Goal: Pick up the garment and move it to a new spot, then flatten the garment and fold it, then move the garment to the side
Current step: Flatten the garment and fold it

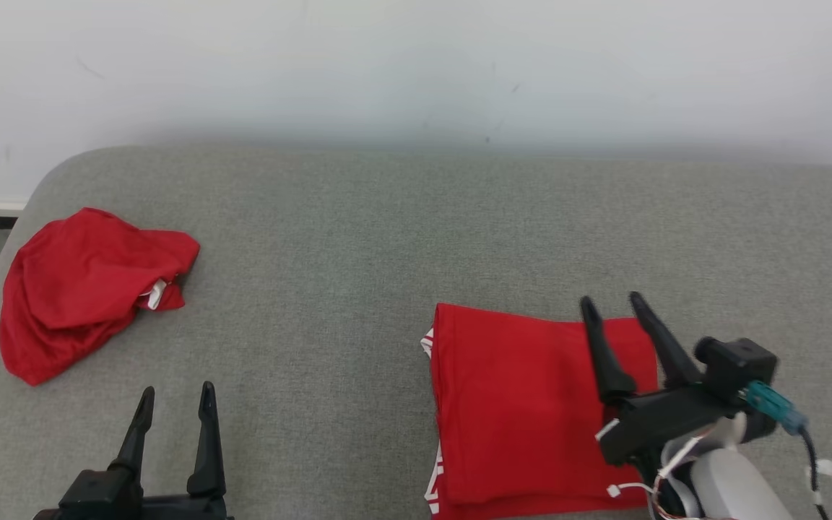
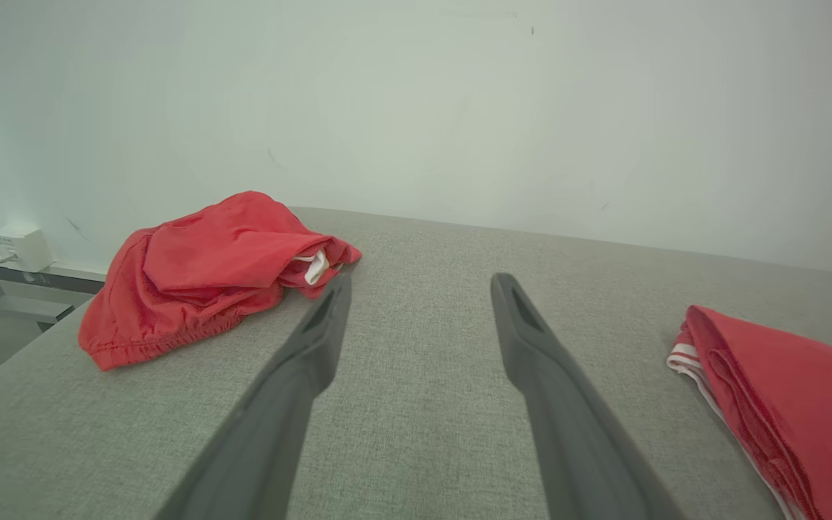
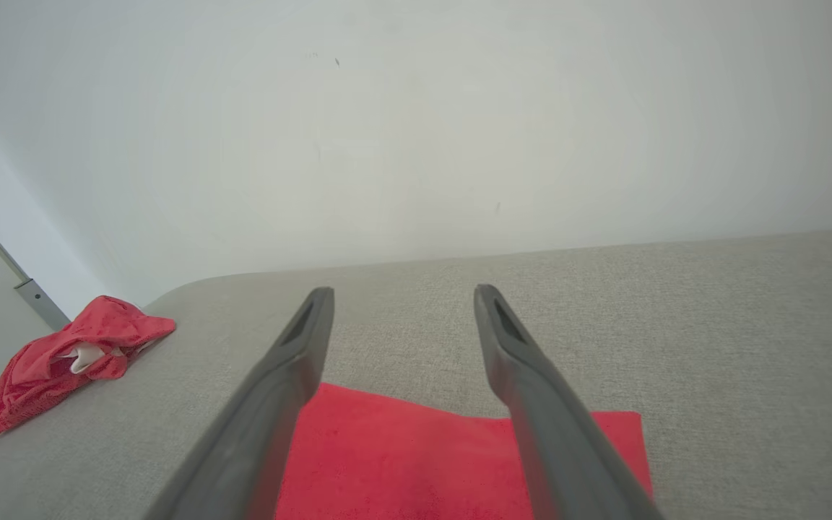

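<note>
I see the folded garment (image 1: 524,404) as a flat red rectangle of smooth cloth with white striped trim along its left edge, lying front right on the tabletop (image 1: 358,238), which has a grey woven cover and a rounded corner. The crumpled garment (image 1: 84,289) is a red lump with a white tag, far left. My right claw (image 1: 612,299) is over the folded one's right part, tilted left, fingers wide, empty. The left claw (image 1: 177,390) is low at left, wide, empty.
</note>
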### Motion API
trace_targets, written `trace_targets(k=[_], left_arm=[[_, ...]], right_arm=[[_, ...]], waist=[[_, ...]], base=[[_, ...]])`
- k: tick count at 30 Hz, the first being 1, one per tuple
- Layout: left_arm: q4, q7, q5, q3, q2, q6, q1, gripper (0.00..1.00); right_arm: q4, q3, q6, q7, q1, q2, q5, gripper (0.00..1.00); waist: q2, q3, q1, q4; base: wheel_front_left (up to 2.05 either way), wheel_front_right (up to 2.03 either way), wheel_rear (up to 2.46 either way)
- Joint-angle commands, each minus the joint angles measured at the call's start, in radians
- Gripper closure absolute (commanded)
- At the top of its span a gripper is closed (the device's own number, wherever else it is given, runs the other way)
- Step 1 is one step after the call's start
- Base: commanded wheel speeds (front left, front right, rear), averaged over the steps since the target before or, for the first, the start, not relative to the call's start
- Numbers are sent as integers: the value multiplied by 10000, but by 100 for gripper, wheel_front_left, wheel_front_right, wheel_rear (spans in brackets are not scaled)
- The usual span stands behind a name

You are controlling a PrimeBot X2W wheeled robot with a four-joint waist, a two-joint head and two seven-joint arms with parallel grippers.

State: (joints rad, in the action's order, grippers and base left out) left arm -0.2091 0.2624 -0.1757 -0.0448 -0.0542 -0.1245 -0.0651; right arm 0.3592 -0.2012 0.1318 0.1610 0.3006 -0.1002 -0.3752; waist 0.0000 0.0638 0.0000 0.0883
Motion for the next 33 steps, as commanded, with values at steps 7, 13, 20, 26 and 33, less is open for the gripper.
trace_targets(k=[7, 13, 20, 26, 33], left_arm=[[158, 34, 104, -152, -65, -54, 294, 0], [400, 34, 200, -190, -53, -52, 489, 0], [633, 34, 274, -178, -26, -6, 692, 0], [777, 33, 368, -220, -25, 31, 869, 0], [996, 34, 467, -243, -19, 141, 1182, 0]], right_arm=[[-752, 779, -17, 459, -941, -367, 323, 0], [-1429, 1357, -17, 619, -1737, -360, 326, 0], [-2107, 1722, -18, 676, -2503, -316, 494, 0], [-2603, 1879, -17, 697, -3143, -128, 677, 0], [-2918, 1936, -17, 629, -3557, 57, 808, 0]], waist=[[0, -327, 0, -422], [0, -455, 0, -700], [0, -555, 0, -904], [0, -641, 0, -1061], [0, -686, 0, -1167]], base=[[0, 0, 0], [0, 0, 0], [0, 0, 0], [0, 0, 0], [0, 0, 0]])
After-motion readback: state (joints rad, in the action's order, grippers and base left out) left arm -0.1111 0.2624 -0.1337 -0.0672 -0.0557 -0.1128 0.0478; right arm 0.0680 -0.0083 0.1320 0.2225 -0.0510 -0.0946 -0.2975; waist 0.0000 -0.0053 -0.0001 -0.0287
